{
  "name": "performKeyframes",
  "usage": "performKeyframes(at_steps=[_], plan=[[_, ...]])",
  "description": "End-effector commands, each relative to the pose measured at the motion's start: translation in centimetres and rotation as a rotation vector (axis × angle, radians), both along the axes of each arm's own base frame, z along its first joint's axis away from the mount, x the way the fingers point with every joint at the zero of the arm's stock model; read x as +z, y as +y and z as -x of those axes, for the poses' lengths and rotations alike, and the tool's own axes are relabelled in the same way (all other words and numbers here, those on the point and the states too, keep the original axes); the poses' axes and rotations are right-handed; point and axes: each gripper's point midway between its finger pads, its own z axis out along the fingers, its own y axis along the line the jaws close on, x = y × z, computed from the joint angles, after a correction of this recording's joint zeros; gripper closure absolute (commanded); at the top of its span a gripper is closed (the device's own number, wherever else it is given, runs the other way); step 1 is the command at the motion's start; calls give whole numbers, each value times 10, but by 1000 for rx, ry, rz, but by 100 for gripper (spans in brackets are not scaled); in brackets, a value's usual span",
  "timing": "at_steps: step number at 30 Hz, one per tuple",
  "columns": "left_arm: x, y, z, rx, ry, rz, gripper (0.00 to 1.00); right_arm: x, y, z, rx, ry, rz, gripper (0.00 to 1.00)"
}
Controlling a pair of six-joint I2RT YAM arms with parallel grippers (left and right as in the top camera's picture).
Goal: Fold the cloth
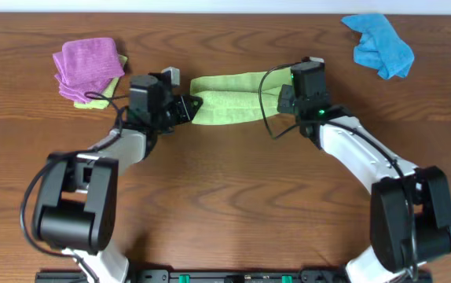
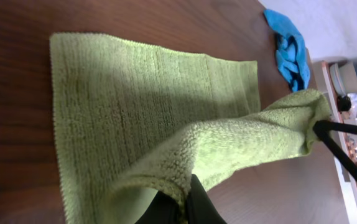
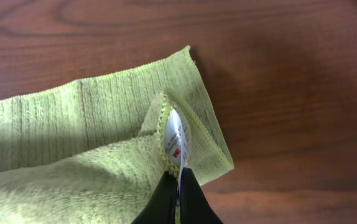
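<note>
Lime-green microfibre cloth [image 1: 225, 110] on wooden table [image 1: 233, 196]: left hand [image 1: 191, 105] clamped at its 9 o'clock end and right hand [image 1: 282, 94] at 3 o'clock, holding one edge raised, presumably for an even fold.

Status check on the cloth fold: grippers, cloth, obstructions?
Left gripper shut on cloth at its left end, right gripper shut on its right end. One long edge lifted, rest flat. Purple stack and blue cloth apart, off to the sides.

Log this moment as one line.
left gripper: shut on cloth corner | right gripper: shut on cloth corner | cloth: one edge lifted between grippers, rest flat on table | fold: unfinished
</note>
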Motion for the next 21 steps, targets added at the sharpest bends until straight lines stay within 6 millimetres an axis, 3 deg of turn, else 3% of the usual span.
performKeyframes(at_steps=[1, 21], plan=[[-17, 4, -6, 54, 33, -13, 94, -6, -4, -7, 9, -10, 31, 98], [-29, 8, -48, 114, -37, -52, 94, -33, 1, -33, 27, -72, 39, 99]])
